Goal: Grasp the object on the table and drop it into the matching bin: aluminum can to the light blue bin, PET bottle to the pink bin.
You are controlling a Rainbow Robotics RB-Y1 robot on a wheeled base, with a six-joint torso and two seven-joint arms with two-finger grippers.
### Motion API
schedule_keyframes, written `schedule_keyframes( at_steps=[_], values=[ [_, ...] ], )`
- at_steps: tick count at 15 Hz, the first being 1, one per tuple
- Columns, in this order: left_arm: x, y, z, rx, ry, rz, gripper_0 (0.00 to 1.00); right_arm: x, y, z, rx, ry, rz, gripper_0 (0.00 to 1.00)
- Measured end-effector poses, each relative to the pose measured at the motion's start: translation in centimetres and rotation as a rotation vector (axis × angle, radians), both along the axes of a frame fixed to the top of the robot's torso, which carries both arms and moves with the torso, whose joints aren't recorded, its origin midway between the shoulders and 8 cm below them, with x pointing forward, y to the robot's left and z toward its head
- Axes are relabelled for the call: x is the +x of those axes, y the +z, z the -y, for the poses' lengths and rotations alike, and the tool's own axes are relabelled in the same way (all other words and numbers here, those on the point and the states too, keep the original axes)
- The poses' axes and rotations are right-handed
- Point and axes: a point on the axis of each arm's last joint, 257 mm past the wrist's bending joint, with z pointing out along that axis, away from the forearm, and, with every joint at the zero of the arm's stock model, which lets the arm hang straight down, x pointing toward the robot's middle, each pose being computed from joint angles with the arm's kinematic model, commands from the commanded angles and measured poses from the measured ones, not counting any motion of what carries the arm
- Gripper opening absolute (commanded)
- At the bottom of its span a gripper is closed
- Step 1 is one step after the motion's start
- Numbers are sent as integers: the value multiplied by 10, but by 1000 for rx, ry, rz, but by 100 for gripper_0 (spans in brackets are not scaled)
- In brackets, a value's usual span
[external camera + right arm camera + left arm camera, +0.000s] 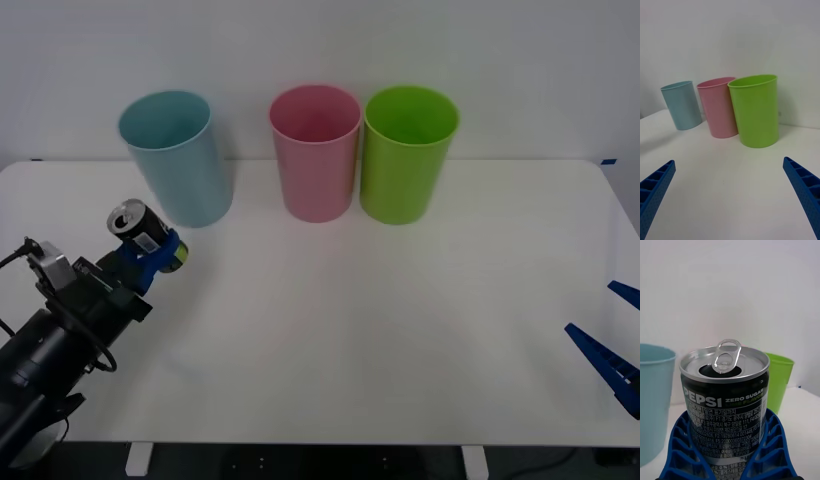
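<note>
The white counter (pixel 400 340) is the largest thing, wide and flat with rounded corners, and it reaches up to a pale wall. At its far side three tall cup-shaped bins stand upright in a row: the light blue bin (pixel 178 160) on the robot's left, the pink bin (pixel 315 153) in the middle and a lime green bin (pixel 407 155) just beside the pink one. The blue bin stands a little apart from the other two. In the right wrist view the same row is seen, with the blue bin (pixel 681 105), the pink bin (pixel 718 108) and the green bin (pixel 755 111).

The left gripper (pixel 152 252) is over the counter's left part, just in front of the blue bin. Its blue fingers (pixel 679 450) are clenched around the aluminum can (pixel 145 233), one on each side of the can's body. The can (pixel 725 405) is dark with a silver top, the pull tab is lifted and the mouth is open. It seems to be held off the counter, tilted, though I cannot be sure of this from the front view.

The right gripper (pixel 607 327) waits at the counter's right edge with its fingers (pixel 657 187) spread wide and holding nothing.
</note>
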Motion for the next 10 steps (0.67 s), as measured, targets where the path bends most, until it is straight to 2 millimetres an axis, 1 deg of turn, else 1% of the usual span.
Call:
schedule_keyframes(
  at_steps=[3,7,10],
  values=[
    [7,35,-15,-62,37,12,0,0,0,0,0,0,0,100],
    [30,69,-26,-94,84,15,0,0,0,0,0,0,0,100],
    [48,94,-38,-103,109,19,0,0,0,0,0,0,0,100]
  ],
)
